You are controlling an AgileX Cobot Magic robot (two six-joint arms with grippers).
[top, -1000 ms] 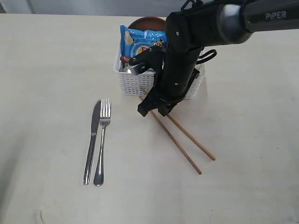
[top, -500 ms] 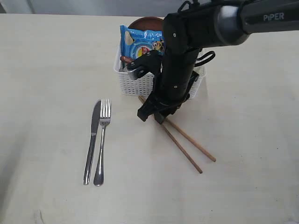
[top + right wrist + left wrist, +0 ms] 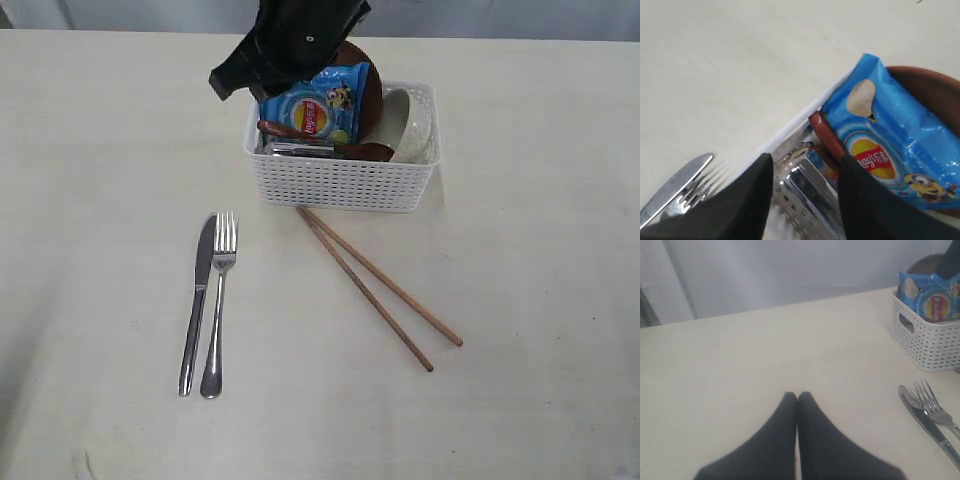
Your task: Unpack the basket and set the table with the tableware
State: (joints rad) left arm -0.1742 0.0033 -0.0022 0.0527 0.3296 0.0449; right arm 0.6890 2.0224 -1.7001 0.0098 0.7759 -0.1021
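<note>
Noted right tool (image 3: pixel 804 162) with jaws apart over left end of white lattice-sided plastic basket (image 3: pixel 340 187) at far centre of pale cream worktop (image 3: pixel 530 390), left tool (image 3: pixel 797 395) pressed together, steel knife (image 3: pixel 198 300) and fork (image 3: pixel 219 300) lying near-left, brown wooden chopsticks (image 3: pixel 375 285) near-right.

exterior: high, down | left wrist: low | right wrist: close | shared: basket (image 3: pixel 340 185)
</note>
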